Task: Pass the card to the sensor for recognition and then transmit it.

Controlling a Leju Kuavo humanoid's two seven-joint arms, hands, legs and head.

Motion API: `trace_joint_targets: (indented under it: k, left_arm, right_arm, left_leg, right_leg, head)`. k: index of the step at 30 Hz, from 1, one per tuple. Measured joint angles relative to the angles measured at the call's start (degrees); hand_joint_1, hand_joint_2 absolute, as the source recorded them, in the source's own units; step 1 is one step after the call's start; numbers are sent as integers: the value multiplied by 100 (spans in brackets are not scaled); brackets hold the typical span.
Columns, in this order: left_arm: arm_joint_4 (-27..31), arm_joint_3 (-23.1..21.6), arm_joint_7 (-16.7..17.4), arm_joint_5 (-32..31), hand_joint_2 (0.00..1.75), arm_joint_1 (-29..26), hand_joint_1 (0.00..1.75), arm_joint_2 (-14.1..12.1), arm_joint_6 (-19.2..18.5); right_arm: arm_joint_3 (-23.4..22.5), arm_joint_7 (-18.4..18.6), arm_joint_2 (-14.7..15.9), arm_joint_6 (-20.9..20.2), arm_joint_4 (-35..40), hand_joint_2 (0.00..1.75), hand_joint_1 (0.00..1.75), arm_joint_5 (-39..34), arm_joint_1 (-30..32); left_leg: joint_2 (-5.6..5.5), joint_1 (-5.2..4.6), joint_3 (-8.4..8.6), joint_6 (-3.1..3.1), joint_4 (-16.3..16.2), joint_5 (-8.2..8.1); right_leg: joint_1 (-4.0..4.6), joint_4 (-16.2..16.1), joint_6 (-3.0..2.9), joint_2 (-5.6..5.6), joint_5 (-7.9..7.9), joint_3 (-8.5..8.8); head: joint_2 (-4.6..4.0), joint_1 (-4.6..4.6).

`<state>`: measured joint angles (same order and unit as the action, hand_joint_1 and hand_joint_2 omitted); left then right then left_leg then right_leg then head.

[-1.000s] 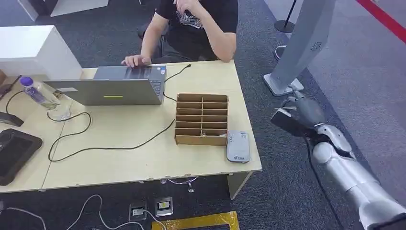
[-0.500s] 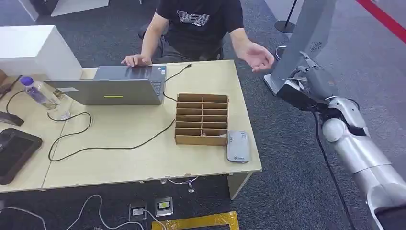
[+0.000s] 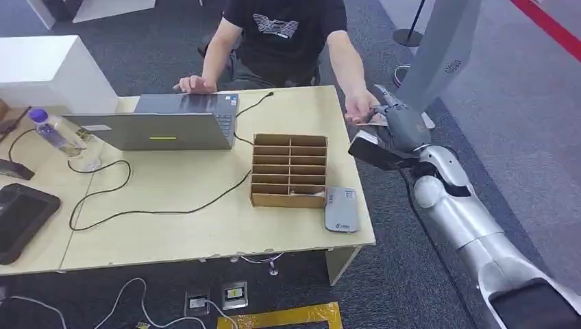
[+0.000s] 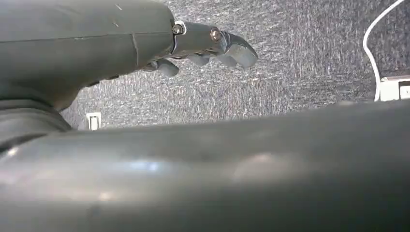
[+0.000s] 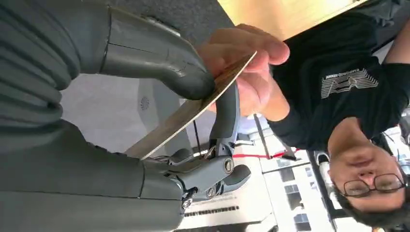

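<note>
My right hand (image 3: pixel 401 127) is raised beside the table's far right corner. In the right wrist view it pinches a thin pale card (image 5: pixel 193 108), seen edge-on, between the thumb (image 5: pixel 179 72) and a finger. A person's hand (image 5: pixel 251 63) grips the card's far end; the same person's hand (image 3: pixel 360 110) touches my hand in the head view. The grey card sensor (image 3: pixel 341 209) lies flat near the table's front right corner. My left hand (image 4: pixel 212 43) hangs over the carpet with its fingers loosely bent and nothing in them.
A cardboard slotted box (image 3: pixel 288 170) stands beside the sensor. A laptop (image 3: pixel 164 123), a black cable (image 3: pixel 157 205) and a water bottle (image 3: pixel 55 133) sit on the wooden table (image 3: pixel 205 233). The person sits behind the table. A grey kiosk stand (image 3: pixel 431 62) rises at the right.
My right hand rose from low at the right and swung left toward the table corner with the card. The person's arm reached out and their hand now grips the card.
</note>
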<state>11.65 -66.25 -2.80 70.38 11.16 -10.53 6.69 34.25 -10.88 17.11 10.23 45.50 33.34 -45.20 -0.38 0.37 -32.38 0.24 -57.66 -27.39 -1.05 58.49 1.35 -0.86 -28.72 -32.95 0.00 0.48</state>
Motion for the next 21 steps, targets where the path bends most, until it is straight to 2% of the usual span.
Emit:
trace_joint_targets:
  k: [4,6,9,10,11,12,16,17,21]
  left_arm:
    - [0,0,24,2,0,-2,0,24,-2]
    - [0,0,24,2,0,-2,0,28,-7]
    - [0,0,26,-4,0,-2,0,28,-9]
    - [0,0,28,-13,0,-1,0,28,-11]
    - [0,0,42,-15,0,1,0,28,-15]
    - [0,0,48,-20,0,2,0,28,-20]
    - [0,0,105,-48,0,28,0,26,-50]
    - [0,0,113,-68,0,44,0,24,-52]
    - [0,0,168,-98,0,127,0,15,-61]
  right_arm:
    - [-13,39,-61,54,-161,175,175,146,-24]
    - [-17,39,-70,63,-245,175,169,177,-28]
    - [-28,39,-81,72,-372,175,175,179,-33]
    - [-35,39,-85,74,-409,175,168,179,-39]
    - [-50,39,-87,76,-448,175,9,179,-46]
    - [-72,33,-87,83,-483,175,0,177,-54]
    - [-120,-9,-76,129,-629,175,0,170,-80]
    - [-124,-11,-74,181,-658,0,0,170,-81]
    - [-164,-53,-74,393,-807,0,0,172,-93]
  left_leg:
    - [0,0,2,0,-1,0]
    - [0,0,2,0,-1,0]
    - [0,0,2,0,-1,0]
    - [0,0,2,0,-1,0]
    - [0,0,1,0,-1,0]
    - [0,0,1,0,-1,0]
    - [3,0,1,0,-1,0]
    - [3,0,1,0,-1,-1]
    - [3,0,1,0,-1,0]
  right_leg:
    - [0,-1,0,1,0,0]
    - [0,-1,0,1,0,0]
    - [0,-1,0,0,0,-1]
    - [0,0,0,0,0,-1]
    - [0,0,0,0,0,-2]
    - [0,0,0,0,0,-2]
    - [0,0,0,6,0,-5]
    - [0,-1,-1,6,0,-5]
    - [0,0,-1,4,0,-2]
  head:
    - [0,0]
    - [0,2]
    - [0,0]
    - [0,0]
    - [0,0]
    - [0,0]
    - [0,2]
    - [0,0]
    - [0,0]
